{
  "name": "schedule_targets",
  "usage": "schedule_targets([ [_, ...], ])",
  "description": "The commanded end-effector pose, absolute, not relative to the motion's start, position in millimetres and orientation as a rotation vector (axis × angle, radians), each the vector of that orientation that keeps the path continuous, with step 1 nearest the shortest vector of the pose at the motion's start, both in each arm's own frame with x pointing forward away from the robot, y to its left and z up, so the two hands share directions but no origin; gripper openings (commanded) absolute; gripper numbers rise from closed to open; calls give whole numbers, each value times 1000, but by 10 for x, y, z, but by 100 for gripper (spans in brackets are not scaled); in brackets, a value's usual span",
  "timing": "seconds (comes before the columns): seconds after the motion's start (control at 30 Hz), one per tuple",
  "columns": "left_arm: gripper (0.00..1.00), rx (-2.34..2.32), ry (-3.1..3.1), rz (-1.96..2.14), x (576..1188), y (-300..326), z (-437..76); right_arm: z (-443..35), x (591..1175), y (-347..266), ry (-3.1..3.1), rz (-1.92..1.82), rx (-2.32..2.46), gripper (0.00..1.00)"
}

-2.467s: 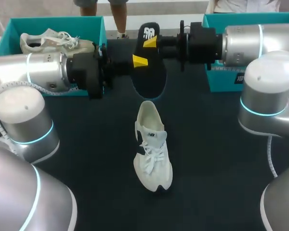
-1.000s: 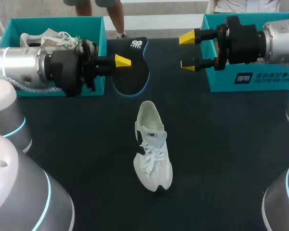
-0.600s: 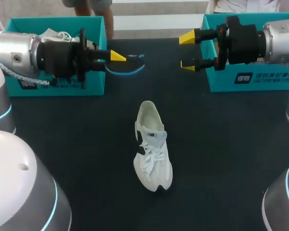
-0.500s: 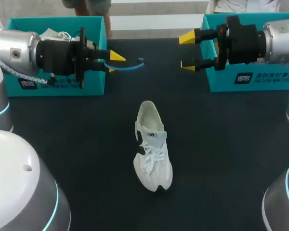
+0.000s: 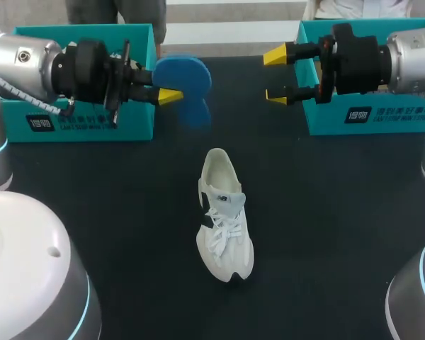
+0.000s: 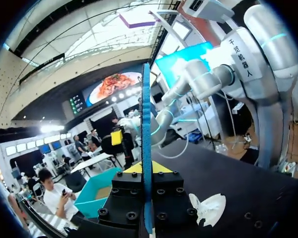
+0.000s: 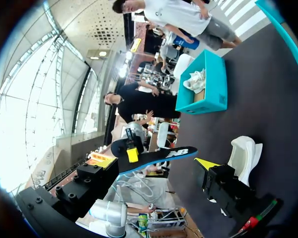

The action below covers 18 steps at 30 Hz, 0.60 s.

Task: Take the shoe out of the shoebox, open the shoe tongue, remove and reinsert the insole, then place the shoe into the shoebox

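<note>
- Presently, shoe (image 5: pixel 224 216): white, laced, lying on the dark table (image 5: pixel 326 234) near its middle in the head view. Heel toward 12 o'clock, toe toward 6 o'clock. It lies outside both boxes and apart from both grippers.
- Insole (image 5: pixel 186 76): out of the shoe and held clear of the table, at about 11 o'clock from the shoe. Its blue underside faces the head camera. The right wrist view shows its black top face with a blue edge, and the left wrist view shows it edge-on.
- Left gripper (image 5: pixel 168 95): comes in from 9 o'clock and is clamped on the insole. In its own wrist view the insole's thin edge runs straight up between the two fingers, which press it from both sides.
- Right gripper (image 5: pixel 277 75): comes in from 3 o'clock and hangs at about 1 o'clock from the shoe. Its yellow tips are spread wide with nothing between them, and it is apart from the insole.
- Left shoebox (image 5: pixel 85 122): teal, at 10 o'clock from the shoe, partly covered by the left arm. The right wrist view shows a second shoe (image 7: pixel 194 82), white, lying inside it.
- Right shoebox (image 5: pixel 382 117): teal, at 2 o'clock from the shoe, with the right arm reaching across above it. Its inside cannot be made out.
</note>
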<state>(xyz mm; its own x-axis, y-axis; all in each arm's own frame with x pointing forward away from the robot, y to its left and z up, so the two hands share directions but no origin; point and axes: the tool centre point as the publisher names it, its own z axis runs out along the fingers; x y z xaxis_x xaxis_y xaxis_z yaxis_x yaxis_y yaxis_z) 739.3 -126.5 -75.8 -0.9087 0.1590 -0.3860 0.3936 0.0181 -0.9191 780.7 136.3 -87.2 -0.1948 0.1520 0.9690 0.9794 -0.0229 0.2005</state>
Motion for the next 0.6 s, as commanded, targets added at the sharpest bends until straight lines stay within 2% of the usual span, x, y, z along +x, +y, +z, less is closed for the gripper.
schedule_targets([
  [0.03,0,264,2356,-2263,7455,-1266,-764,-882,7820,1383,-1452,-1311,-1246,100],
  [0.17,0,97,2426,-2343,7448,-1283,-804,-882,7820,1383,-1452,-1311,-1246,100],
  [0.37,0,-589,2803,-2387,7441,-1282,-924,-882,7820,1383,-1452,-1311,-1246,100],
  [0.6,0,-900,2868,-2469,7494,-1254,-896,-882,7820,1383,-1452,-1311,-1246,100],
])
